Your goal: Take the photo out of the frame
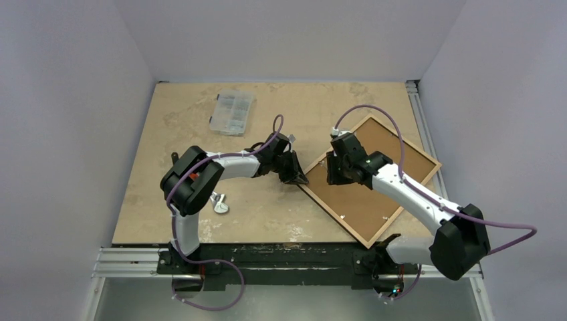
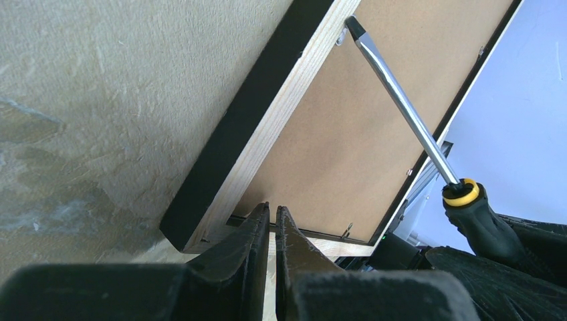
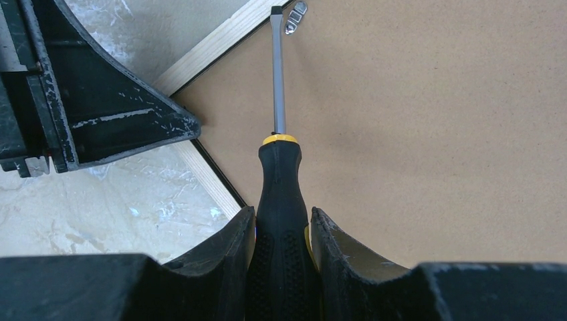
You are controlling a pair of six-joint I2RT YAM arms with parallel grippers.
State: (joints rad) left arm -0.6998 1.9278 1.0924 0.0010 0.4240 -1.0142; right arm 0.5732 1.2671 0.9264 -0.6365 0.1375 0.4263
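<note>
The frame lies face down, right of the table's centre, with its brown backing up. The photo is hidden under it. My left gripper is shut with nothing between its fingers, its tips at the pale wooden edge near the frame's left corner. My right gripper is shut on the black-and-yellow handle of a screwdriver. The steel shaft reaches across the backing. Its flat tip rests beside a small metal clip at the frame's inner edge.
A clear plastic parts box stands at the back left. A small metal piece lies on the table by the left arm. An aluminium rail runs along the right side. Another clip shows near the left fingertips.
</note>
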